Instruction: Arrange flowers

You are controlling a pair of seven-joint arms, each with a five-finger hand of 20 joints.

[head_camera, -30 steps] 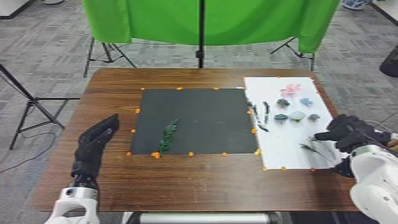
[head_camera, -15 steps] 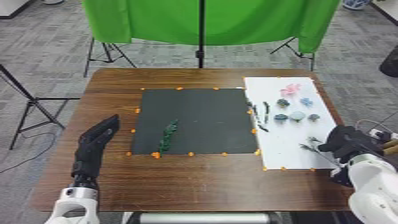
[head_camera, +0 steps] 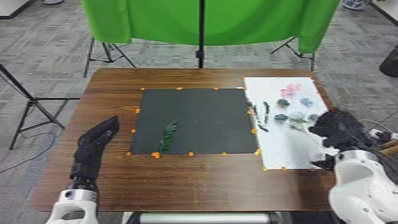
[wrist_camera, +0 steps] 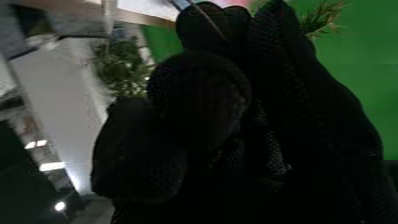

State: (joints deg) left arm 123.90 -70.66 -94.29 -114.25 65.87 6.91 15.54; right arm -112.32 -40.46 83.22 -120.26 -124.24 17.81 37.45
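My right hand (head_camera: 336, 129) is over the right edge of the white board (head_camera: 280, 150), curled round a thin green sprig (head_camera: 304, 131) that looks blurred. Green tufts (wrist_camera: 123, 65) stick out beside the black glove of the right hand (wrist_camera: 200, 100) in the right wrist view. A pink flower (head_camera: 290, 90) and several bluish flower heads (head_camera: 282, 117) lie on the white board, with narrow dark green stems (head_camera: 260, 116) along its left side. One leafy green stem (head_camera: 168, 135) lies on the dark board (head_camera: 200, 117). My left hand (head_camera: 98, 132) rests open over the table's left side.
Orange markers (head_camera: 155, 155) line the edges of both boards on the brown table (head_camera: 195, 180). Behind the table hang a green cloth (head_camera: 151, 20) and a black stand pole (head_camera: 201, 50). Tripod legs (head_camera: 35, 102) stand on the floor at the left.
My right hand has moved up along the white board's right edge. The sprig that lay by the hand has come off the board with it. The left hand has not moved.
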